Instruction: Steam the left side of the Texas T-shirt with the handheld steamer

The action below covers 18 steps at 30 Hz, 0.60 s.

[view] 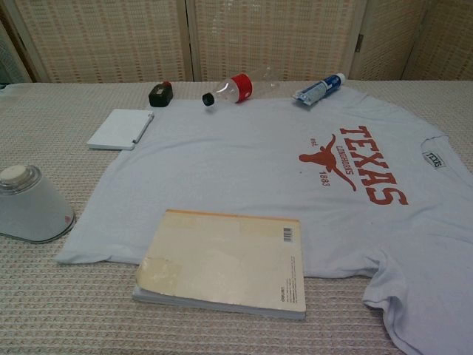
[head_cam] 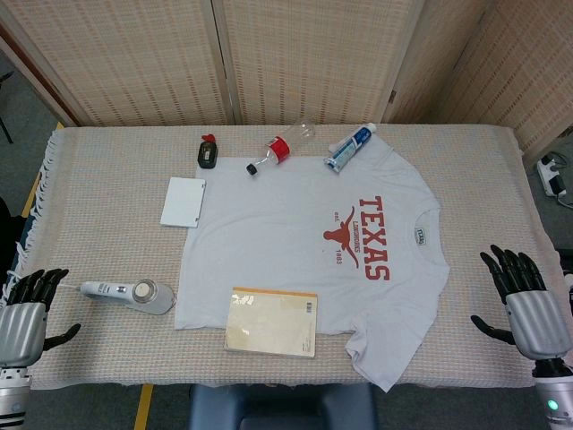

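A pale grey T-shirt [head_cam: 286, 233] [view: 244, 170] with red TEXAS print lies flat on the table, neck toward the right. The white handheld steamer [head_cam: 125, 294] [view: 29, 205] lies on the cloth just left of the shirt's hem. My left hand [head_cam: 25, 313] hovers open at the table's left front corner, a short way left of the steamer's handle. Open as well, my right hand [head_cam: 524, 300] sits at the right edge, beside the shirt's sleeve. Neither hand shows in the chest view.
A tan notebook [head_cam: 271, 333] [view: 225, 262] lies on the shirt's near edge. A white pad [head_cam: 183, 202] [view: 120, 129] sits left of the shirt. At the far edge are a small black object [head_cam: 209, 150], a clear bottle [head_cam: 282, 148] [view: 235, 87] and a tube [head_cam: 351, 146] [view: 318, 89].
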### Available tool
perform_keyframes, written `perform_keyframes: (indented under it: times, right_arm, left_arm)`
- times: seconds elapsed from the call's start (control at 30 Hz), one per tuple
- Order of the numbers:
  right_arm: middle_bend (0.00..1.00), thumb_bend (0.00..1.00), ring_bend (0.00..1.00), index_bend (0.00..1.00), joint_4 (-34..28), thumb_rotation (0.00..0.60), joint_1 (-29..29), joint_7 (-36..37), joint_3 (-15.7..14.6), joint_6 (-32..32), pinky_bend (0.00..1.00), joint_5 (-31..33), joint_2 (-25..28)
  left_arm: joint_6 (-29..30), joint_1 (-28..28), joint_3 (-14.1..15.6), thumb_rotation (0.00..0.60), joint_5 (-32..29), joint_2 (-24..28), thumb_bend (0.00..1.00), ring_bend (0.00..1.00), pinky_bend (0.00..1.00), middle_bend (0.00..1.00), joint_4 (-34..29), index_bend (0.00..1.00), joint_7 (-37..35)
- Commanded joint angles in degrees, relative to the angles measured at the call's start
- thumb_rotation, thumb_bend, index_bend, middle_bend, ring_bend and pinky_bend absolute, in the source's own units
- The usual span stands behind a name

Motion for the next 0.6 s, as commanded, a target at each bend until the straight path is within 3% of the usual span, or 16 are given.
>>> perform_keyframes:
  times: [0.03, 0.6]
  right_arm:
    - [0.0, 0.1, 0.0, 0.0, -0.2, 0.586, 0.1, -0.2, 0.0, -0.3, 0.03, 0.3, 0.0]
    - [0.0, 0.1, 0.0, 0.0, -3.5, 0.586, 0.7, -1.8, 1.3, 0.2, 0.03, 0.3, 5.0]
  left_arm:
    - [-0.5, -0.2, 0.0, 0.6, -0.1, -0.2, 0.07, 0.14, 0.18, 0.21, 0.3, 0.19, -0.1]
    - [-8.4, -6.1, -2.1, 0.6, -1.6, -3.2, 0.1, 0.15, 0.18, 0.22, 5.4, 0.21, -3.2]
